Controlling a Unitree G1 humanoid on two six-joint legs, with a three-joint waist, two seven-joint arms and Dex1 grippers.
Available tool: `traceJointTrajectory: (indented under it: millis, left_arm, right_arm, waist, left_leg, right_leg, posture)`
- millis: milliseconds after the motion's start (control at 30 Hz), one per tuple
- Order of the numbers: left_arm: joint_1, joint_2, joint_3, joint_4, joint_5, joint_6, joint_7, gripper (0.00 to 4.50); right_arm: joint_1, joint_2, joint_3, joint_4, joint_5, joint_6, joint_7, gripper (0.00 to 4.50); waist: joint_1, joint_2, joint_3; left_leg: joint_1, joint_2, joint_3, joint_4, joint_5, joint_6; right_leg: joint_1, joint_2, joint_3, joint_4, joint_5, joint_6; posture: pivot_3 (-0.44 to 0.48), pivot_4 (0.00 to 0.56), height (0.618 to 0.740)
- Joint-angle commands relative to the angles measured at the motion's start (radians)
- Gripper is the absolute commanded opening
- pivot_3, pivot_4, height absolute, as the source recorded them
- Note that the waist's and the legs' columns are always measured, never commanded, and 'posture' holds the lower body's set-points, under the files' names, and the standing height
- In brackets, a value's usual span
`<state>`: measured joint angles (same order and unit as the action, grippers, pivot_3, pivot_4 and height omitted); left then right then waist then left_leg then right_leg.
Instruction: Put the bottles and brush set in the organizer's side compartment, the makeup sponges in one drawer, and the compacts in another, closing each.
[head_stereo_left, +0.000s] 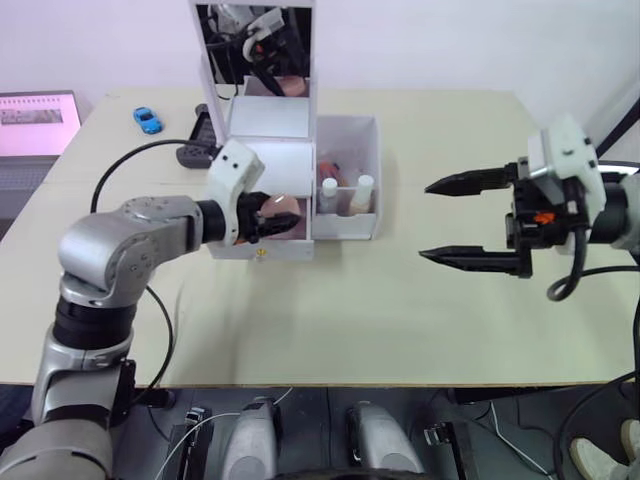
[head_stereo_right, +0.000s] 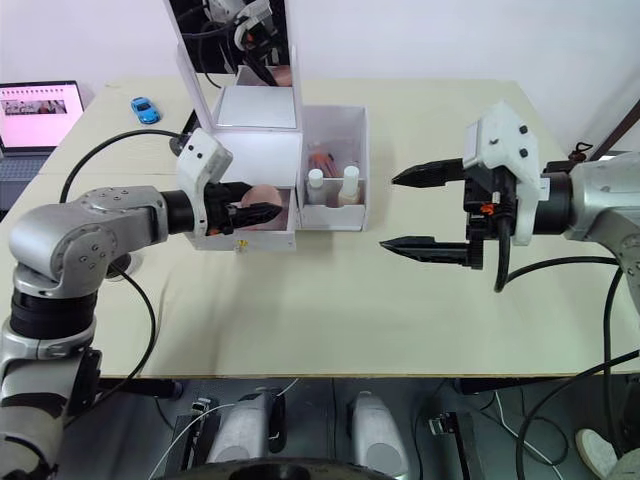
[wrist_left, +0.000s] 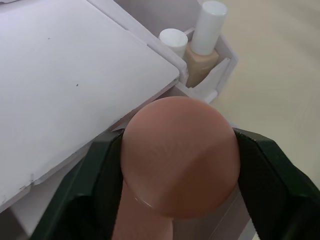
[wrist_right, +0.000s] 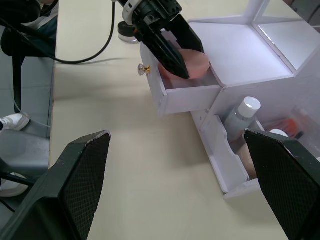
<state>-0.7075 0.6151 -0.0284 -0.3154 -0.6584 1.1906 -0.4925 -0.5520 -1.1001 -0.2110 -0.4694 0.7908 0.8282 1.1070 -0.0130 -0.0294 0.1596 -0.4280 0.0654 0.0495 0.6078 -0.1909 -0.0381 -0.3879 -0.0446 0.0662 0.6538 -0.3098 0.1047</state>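
Note:
The white organizer (head_stereo_left: 270, 145) stands at the table's far middle, its lower drawer (head_stereo_left: 262, 246) pulled open. My left gripper (head_stereo_left: 285, 222) is partly open around a pink makeup sponge (wrist_left: 180, 155) held just over that open drawer (wrist_right: 172, 95). Two white-capped bottles (head_stereo_left: 329, 192) (head_stereo_left: 363, 190) stand in the side compartment (head_stereo_left: 350, 228), with a reddish clear packet (wrist_right: 290, 125) behind them. My right gripper (head_stereo_left: 425, 222) hangs open above the table, right of the organizer, holding nothing. One compact is partly in view behind my left arm.
A mirror (head_stereo_left: 255, 50) rises from the organizer's back. A dark object (head_stereo_left: 197, 140) and a black cable (head_stereo_left: 120, 165) lie left of it. At the far left are a small blue toy car (head_stereo_left: 147, 119) and a laptop (head_stereo_left: 38, 122).

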Motion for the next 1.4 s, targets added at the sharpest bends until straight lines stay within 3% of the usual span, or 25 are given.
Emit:
traceJointTrajectory:
  millis: [33, 367, 900, 1000, 1100, 1233, 1400]
  left_arm:
    - [-0.029, -0.004, 0.014, -0.012, 0.005, -0.010, -0.007, 4.44]
    - [-0.026, 0.045, 0.066, -0.046, -0.023, 0.025, -0.043, 4.44]
    - [0.040, 0.214, 0.162, -0.108, -0.088, 0.030, -0.125, 4.44]
    - [0.062, 0.230, 0.182, -0.084, -0.072, 0.013, -0.114, 3.59]
    - [0.080, 0.267, 0.131, -0.060, -0.015, -0.045, -0.137, 2.04]
    - [0.061, 0.242, 0.058, -0.030, 0.022, -0.095, -0.161, 0.04]
    - [0.031, 0.197, 0.016, 0.011, 0.052, -0.133, -0.174, 0.04]
  right_arm:
    - [0.000, -0.019, -0.023, -0.015, 0.004, -0.016, 0.001, 4.50]
    - [-0.009, -0.015, -0.002, 0.008, -0.002, -0.038, 0.019, 4.50]
    - [-0.041, 0.012, 0.055, 0.042, -0.011, -0.079, 0.035, 4.50]
    - [-0.043, 0.014, 0.059, 0.047, -0.014, -0.085, 0.038, 4.50]
    - [-0.047, 0.018, 0.064, 0.045, -0.013, -0.085, 0.033, 4.50]
    - [-0.025, 0.015, 0.047, 0.035, -0.012, -0.089, 0.031, 4.50]
    - [0.003, 0.006, 0.020, 0.026, -0.010, -0.092, 0.028, 4.50]
  waist:
    - [0.002, 0.000, 0.000]
    - [-0.001, 0.000, 0.000]
    - [-0.003, 0.000, 0.000]
    - [-0.001, 0.000, 0.000]
    - [-0.001, 0.000, 0.000]
    - [0.004, 0.000, 0.000]
    - [0.001, 0.000, 0.000]
  left_leg:
    - [0.000, 0.000, 0.000, 0.000, 0.000, 0.000]
    - [0.000, 0.000, 0.000, 0.001, 0.000, 0.000]
    - [0.000, 0.000, 0.000, 0.001, 0.000, 0.000]
    - [0.000, 0.000, 0.000, 0.001, 0.000, 0.000]
    - [0.000, 0.000, 0.000, 0.001, 0.000, 0.000]
    - [0.000, 0.000, 0.000, 0.001, 0.000, 0.000]
    - [-0.001, 0.000, 0.001, 0.001, 0.000, 0.000]
  right_leg:
    - [0.000, 0.000, 0.000, 0.000, 0.000, 0.000]
    - [0.000, 0.000, 0.000, 0.000, 0.000, 0.000]
    - [-0.001, 0.000, 0.000, 0.000, 0.000, 0.000]
    - [0.000, 0.000, 0.000, 0.000, 0.000, 0.000]
    - [0.000, 0.000, 0.000, 0.000, 0.000, 0.000]
    - [0.000, 0.000, 0.000, 0.000, 0.000, 0.000]
    - [0.000, -0.001, 0.000, 0.000, 0.000, 0.000]
  posture:
    - [0.000, 0.150, 0.737]
    - [0.000, 0.150, 0.737]
    - [0.000, 0.150, 0.737]
    - [0.000, 0.150, 0.737]
    - [0.000, 0.150, 0.737]
    - [0.000, 0.150, 0.737]
    - [0.000, 0.150, 0.737]
